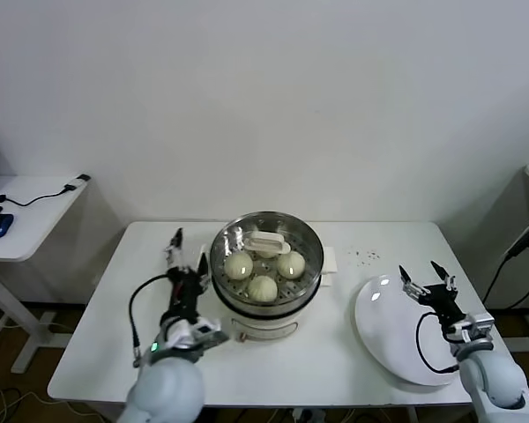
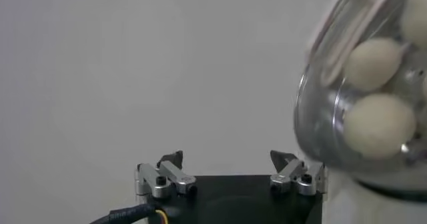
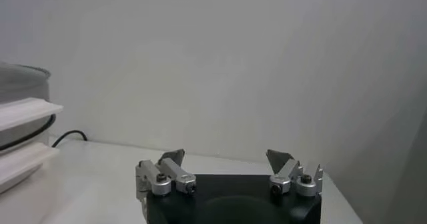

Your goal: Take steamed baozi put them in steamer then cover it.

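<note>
The steamer (image 1: 266, 304) stands at the table's middle on its white base. The clear glass cover (image 1: 309, 242) lies on it, white handle (image 1: 266, 241) on top. Through the glass I see three cream baozi (image 1: 239, 265); more may be hidden under the handle. My left gripper (image 1: 189, 256) is open and empty, just left of the steamer. In the left wrist view the open gripper (image 2: 227, 159) has the covered steamer (image 2: 313, 122) and baozi (image 2: 377, 125) close beside it. My right gripper (image 1: 420, 275) is open and empty above the white plate (image 1: 390, 339); it also shows in the right wrist view (image 3: 225, 155).
The flat white plate lies at the table's right front. A few dark specks (image 1: 363, 256) lie right of the steamer. A side desk (image 1: 26, 220) with cables stands at far left. The steamer's white side handle (image 3: 23, 112) shows in the right wrist view.
</note>
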Controlling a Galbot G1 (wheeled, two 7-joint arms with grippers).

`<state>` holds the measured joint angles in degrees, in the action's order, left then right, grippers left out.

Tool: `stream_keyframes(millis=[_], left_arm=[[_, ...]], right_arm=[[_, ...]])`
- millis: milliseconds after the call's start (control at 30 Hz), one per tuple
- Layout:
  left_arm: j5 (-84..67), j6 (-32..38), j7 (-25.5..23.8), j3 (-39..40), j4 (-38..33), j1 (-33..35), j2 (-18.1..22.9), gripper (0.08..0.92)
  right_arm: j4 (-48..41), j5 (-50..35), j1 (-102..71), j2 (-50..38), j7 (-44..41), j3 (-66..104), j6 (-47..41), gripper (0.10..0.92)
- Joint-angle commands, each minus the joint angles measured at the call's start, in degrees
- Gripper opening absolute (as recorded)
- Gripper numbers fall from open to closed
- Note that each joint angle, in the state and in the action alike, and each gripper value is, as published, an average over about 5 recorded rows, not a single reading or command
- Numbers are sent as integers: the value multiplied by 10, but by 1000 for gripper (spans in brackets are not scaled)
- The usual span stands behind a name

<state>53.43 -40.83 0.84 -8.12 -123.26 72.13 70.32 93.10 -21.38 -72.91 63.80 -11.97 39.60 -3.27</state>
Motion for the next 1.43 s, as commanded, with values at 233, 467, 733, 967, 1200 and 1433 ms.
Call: stream_keyframes(millis=[233, 467, 733, 967, 1200, 1433], left_arm=[[-604, 448, 58, -388, 60, 209, 96, 823], [-677, 482, -33, -396, 131, 216, 101, 823], [-665, 482, -56, -393, 136, 217, 107, 823], [-619, 477, -55, -396, 117, 224, 108, 823], [-594, 479, -55, -395, 106, 229, 110, 823], [-587, 469, -56, -392, 92, 236, 112, 823]], right_arm=[[15, 5, 4, 22, -7, 4, -19, 823], [16, 9, -4, 25, -13, 1, -12, 823], [23, 8, -23, 32, -28, 8, 14, 823], [25, 3, -33, 43, -35, 14, 19, 823], [24, -1, -36, 48, -39, 20, 16, 823], [24, 4, -38, 49, -40, 21, 20, 823]])
